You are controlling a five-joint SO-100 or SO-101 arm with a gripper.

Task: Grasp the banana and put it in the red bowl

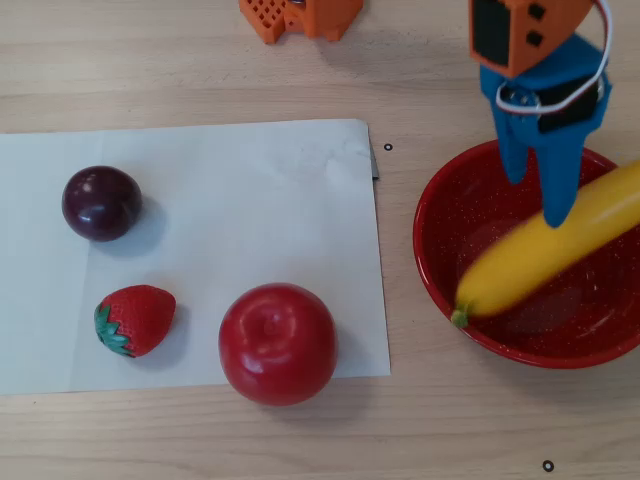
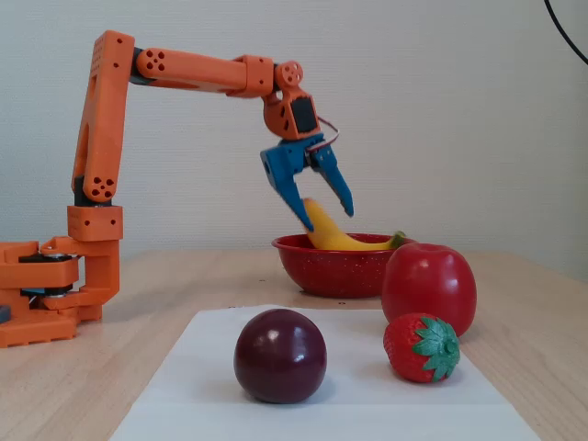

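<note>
1 banana [image 1: 545, 253]; 1 red bowl [image 1: 436, 265]; 1 apple [image 1: 277, 343]

banana [image 1: 545, 255]: yellow, green stem end. red bowl [image 1: 440, 270]: glossy red, fine white speckles. gripper [image 1: 537, 195]: blue fingers on an orange arm [image 2: 197, 72]. apple [image 1: 277, 343]: red. strawberry [image 1: 135, 320]: red, green leaves. plum [image 1: 101, 203]: dark purple. paper sheet [image 1: 250, 210]: white. table [image 1: 150, 80]: pale wood grain.

The pale wooden desk [image 1: 150, 80] carries a white paper sheet [image 1: 250, 220], which lies flat on it. Just right of the sheet in the overhead view the red bowl [image 1: 440, 290] sits on bare wood. Beyond the sheet's far edge stands the arm's orange base [image 2: 46, 294].
</note>
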